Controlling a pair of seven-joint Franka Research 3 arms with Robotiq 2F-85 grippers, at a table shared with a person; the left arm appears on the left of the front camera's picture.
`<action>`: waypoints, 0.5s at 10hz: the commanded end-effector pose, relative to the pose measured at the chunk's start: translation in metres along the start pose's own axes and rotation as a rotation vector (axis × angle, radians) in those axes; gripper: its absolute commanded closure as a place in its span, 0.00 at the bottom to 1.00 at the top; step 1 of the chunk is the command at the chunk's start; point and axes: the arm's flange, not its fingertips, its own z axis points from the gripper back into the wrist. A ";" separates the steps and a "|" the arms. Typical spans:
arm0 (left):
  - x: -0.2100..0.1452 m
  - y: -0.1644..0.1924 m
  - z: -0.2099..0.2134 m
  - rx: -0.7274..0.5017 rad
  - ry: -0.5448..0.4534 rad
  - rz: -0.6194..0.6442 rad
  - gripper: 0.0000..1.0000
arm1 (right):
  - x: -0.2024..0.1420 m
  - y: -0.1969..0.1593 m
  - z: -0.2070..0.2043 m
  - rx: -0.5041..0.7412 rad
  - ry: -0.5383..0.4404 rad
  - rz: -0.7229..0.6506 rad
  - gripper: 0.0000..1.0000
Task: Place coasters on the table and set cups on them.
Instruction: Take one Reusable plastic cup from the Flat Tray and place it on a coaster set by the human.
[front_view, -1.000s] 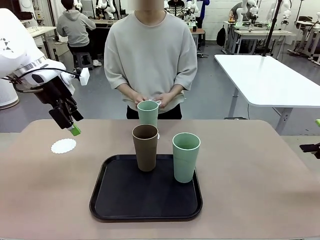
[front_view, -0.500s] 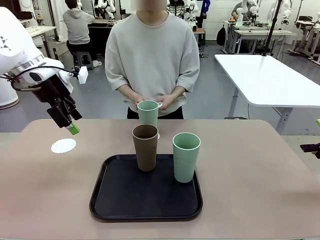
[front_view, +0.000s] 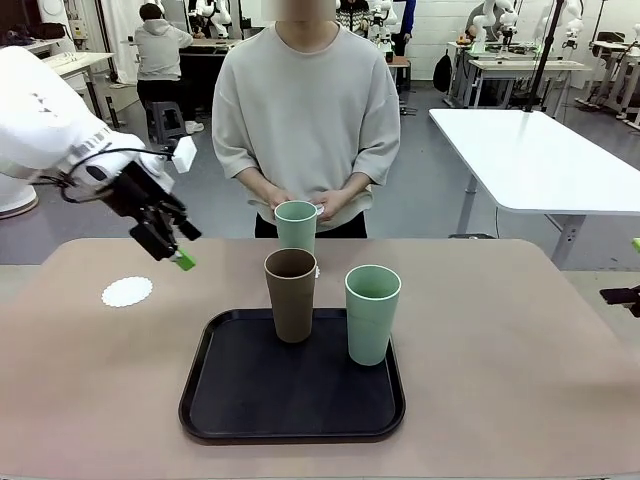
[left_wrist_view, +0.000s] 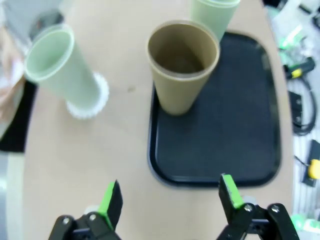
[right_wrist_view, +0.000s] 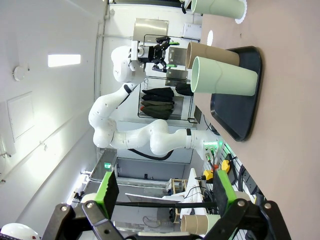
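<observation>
Left gripper (front_view: 176, 252) has left lone coaster (front_view: 127, 292) lying flat on table (front_view: 500, 340) and swung toward tray (front_view: 215, 400); fingers open, empty. Far mint cup (front_view: 296, 225) stands on second coaster (left_wrist_view: 97, 100). Brown cup (front_view: 291, 295) on tray, likely next pick. Right gripper (right_wrist_view: 164, 190) fingers spread, empty.

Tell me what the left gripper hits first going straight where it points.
The open left gripper would likely meet the black tray at its rim, just before the brown cup; depth is unclear.
</observation>
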 end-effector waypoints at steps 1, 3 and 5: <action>-0.003 0.018 -0.019 -0.069 -0.153 -0.138 0.00 | 0.001 0.002 0.000 0.012 0.000 0.006 0.00; -0.018 0.022 -0.035 -0.105 -0.315 -0.210 0.00 | 0.001 0.002 0.000 0.012 0.000 0.006 0.00; -0.033 0.023 -0.044 -0.089 -0.408 -0.228 0.00 | 0.001 0.002 0.000 0.012 0.000 0.006 0.00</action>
